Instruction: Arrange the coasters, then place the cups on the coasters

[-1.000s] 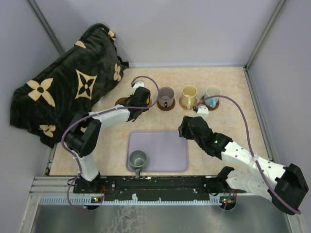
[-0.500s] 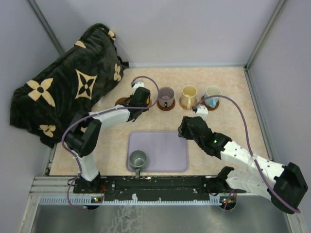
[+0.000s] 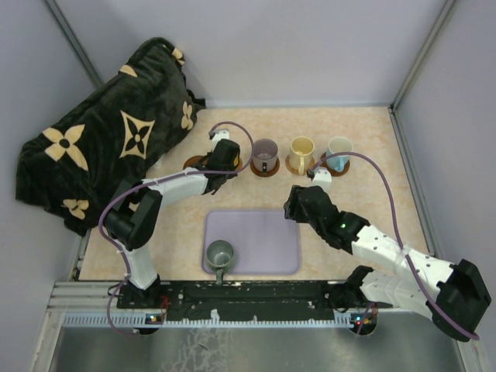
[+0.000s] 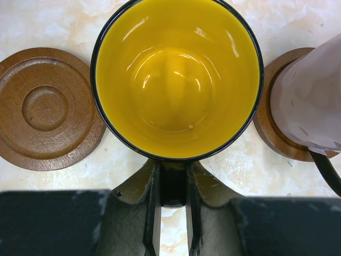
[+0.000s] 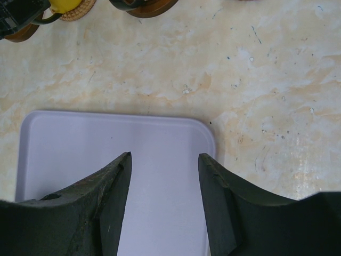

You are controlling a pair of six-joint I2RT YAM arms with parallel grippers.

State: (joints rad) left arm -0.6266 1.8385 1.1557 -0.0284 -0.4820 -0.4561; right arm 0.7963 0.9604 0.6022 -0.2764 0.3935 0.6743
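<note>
My left gripper (image 4: 173,172) is shut on the dark handle of the yellow-orange cup (image 4: 176,74), which stands upright between two dark coasters. The coaster on its left (image 4: 45,109) is bare. The one on its right (image 4: 272,133) carries the mauve cup (image 4: 311,101). In the right wrist view a tan coaster (image 5: 80,10) shows under the yellow cup. From above, the cream cup (image 3: 301,151) and the light blue cup (image 3: 339,149) each stand on a coaster. The grey-green cup (image 3: 219,253) sits on the tray. My right gripper (image 5: 164,160) hangs open and holds nothing.
The lavender tray (image 3: 263,236) lies at the middle front, its right corner under my right gripper. A dark cloth with tan flower shapes (image 3: 108,132) is heaped at the back left. Grey walls close in the back and both sides.
</note>
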